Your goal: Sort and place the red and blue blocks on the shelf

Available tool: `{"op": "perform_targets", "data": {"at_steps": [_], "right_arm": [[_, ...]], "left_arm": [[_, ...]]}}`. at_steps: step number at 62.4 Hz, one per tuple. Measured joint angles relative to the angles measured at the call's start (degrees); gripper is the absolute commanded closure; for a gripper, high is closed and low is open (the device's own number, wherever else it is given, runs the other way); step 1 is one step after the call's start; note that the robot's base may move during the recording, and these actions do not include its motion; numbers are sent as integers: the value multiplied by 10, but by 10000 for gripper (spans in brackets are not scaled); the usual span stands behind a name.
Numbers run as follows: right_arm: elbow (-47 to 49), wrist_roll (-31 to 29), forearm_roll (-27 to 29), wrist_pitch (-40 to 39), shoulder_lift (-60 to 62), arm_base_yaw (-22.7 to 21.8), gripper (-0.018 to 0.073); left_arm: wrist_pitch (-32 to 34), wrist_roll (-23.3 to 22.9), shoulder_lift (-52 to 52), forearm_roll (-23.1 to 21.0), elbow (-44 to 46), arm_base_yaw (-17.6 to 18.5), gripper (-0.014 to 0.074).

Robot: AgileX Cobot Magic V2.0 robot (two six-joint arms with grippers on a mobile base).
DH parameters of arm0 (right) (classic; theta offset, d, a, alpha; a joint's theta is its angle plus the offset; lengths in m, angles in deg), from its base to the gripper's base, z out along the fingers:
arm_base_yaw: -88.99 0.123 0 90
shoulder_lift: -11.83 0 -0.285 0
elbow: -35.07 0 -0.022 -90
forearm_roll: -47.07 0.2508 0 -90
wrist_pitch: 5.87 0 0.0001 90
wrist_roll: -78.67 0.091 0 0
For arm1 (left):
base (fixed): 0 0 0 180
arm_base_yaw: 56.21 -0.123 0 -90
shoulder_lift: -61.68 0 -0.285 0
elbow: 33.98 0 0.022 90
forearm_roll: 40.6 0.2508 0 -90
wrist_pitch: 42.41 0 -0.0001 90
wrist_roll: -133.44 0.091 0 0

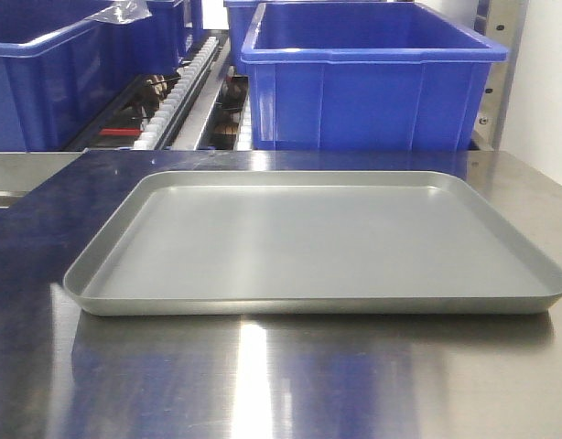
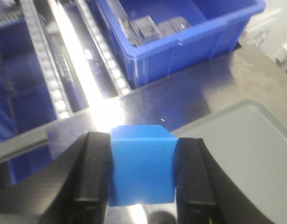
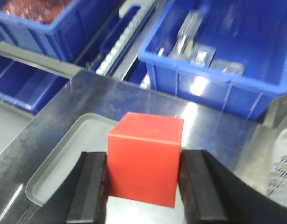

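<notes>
My left fingers [image 2: 93,177] grip the blue block [image 2: 142,163], low centre of the left wrist view. My right fingers [image 3: 89,191] grip the red block [image 3: 146,154], low centre, grey tray [image 3: 54,172] at lower left.

No legible text, label, brand, number or sign on any surface

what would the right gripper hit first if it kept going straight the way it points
Probably the grey tray: the right gripper, shut on the red block, points down over one corner of it. The blue bin lies further on, though depth is unclear.
</notes>
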State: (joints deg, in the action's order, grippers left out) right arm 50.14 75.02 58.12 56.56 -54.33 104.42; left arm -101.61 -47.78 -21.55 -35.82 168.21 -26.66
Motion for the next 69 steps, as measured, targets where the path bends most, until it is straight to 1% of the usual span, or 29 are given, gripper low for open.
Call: {"op": "perform_targets", "data": {"at_steps": [9,18,23,33,50,58,69], "right_arm": [[-14,0,-17,16,59,0,494],[-44,0,-28,19,131,0,494],[-66,0,-31,19,174,0,494],[-118,0,-41,14,253,0,494],[-234,-2,-76,14,406,0,494],[-284,-2,-80,14,478,0,494],[-351,-2,-82,14,563,0,494]], "left_arm": [[-1,0,48,27,-3,0,512],[18,0,117,39,-53,0,512],[48,-1,160,40,-101,0,512],[109,-22,252,40,-210,0,512],[182,-28,429,54,-401,0,512],[200,-28,495,59,-464,0,512],[217,-28,549,64,-539,0,512]]}}
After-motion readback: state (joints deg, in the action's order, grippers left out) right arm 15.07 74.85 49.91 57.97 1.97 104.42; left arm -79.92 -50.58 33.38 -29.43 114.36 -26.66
